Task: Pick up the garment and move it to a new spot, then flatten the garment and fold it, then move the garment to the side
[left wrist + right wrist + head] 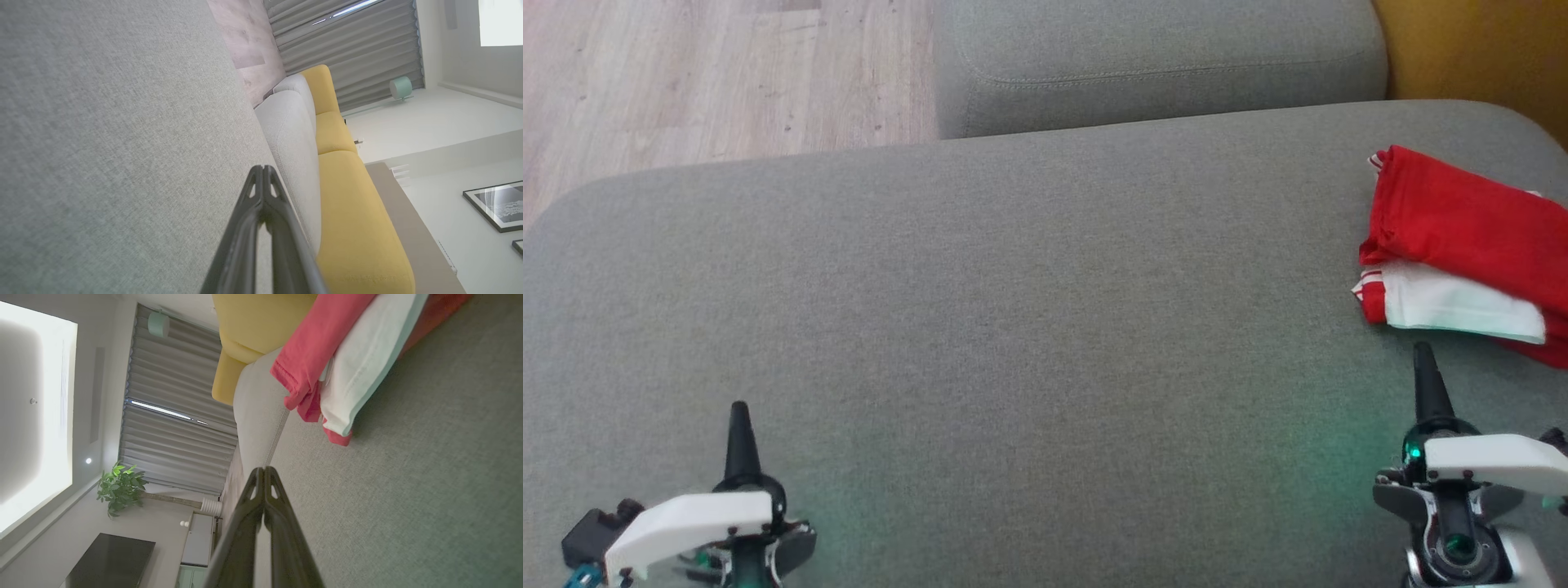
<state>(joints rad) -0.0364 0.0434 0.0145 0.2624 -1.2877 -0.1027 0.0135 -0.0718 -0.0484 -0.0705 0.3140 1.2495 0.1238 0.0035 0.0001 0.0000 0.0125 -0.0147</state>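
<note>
One arm is clearly nearer: your right gripper (1423,353), fingers pressed together on nothing, points at the folded red-and-white garment (1462,229) just beyond it at the cushion's (1013,286) right edge, long axis seemingly left-to-right, while your equally closed left gripper (739,410) sits well apart.

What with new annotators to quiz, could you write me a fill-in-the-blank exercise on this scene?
1. The left gripper and right gripper both have their jaws ____.
2. The folded garment is red and ____.
3. It lies on the grey sofa seat, nearer the ____ gripper.
Missing words: shut; white; right.
</note>
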